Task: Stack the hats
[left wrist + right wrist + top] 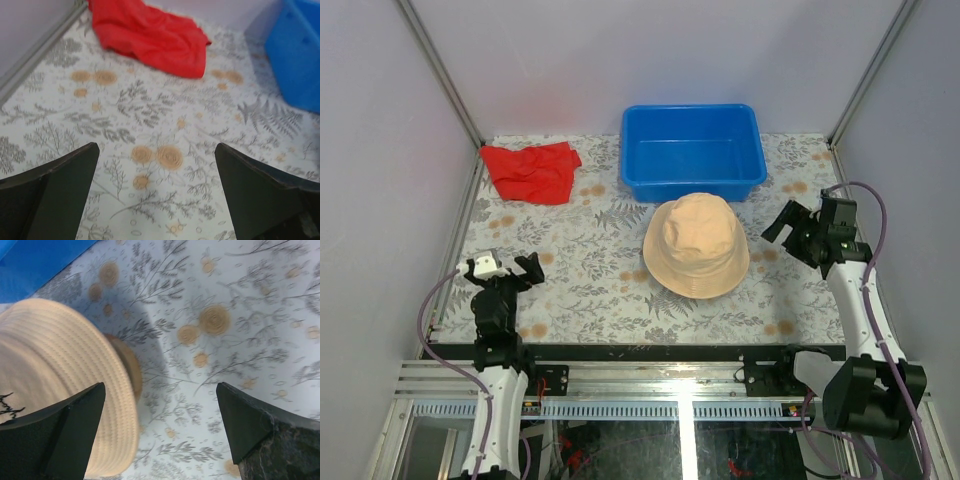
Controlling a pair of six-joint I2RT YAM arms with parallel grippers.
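Reading from 9 o'clock across the desk (580, 250): my left fingers (502, 270) are spread wide and empty above the floral pattern near the 8 o'clock corner. At 11 o'clock lies the red cloth (532, 170), crumpled and brimless. At 12 o'clock, by the back edge, sits the blue bin (692, 112). At 6 o'clock of the bin and just beside it rests the peach-beige hat (697, 245), crown up, slightly right of centre. The right wrist view shows a brown shape (127, 365) under its brim, identity unclear. At 3 o'clock of the hat, my right fingers (788, 225) stand wide apart, holding nothing, just beside the brim.
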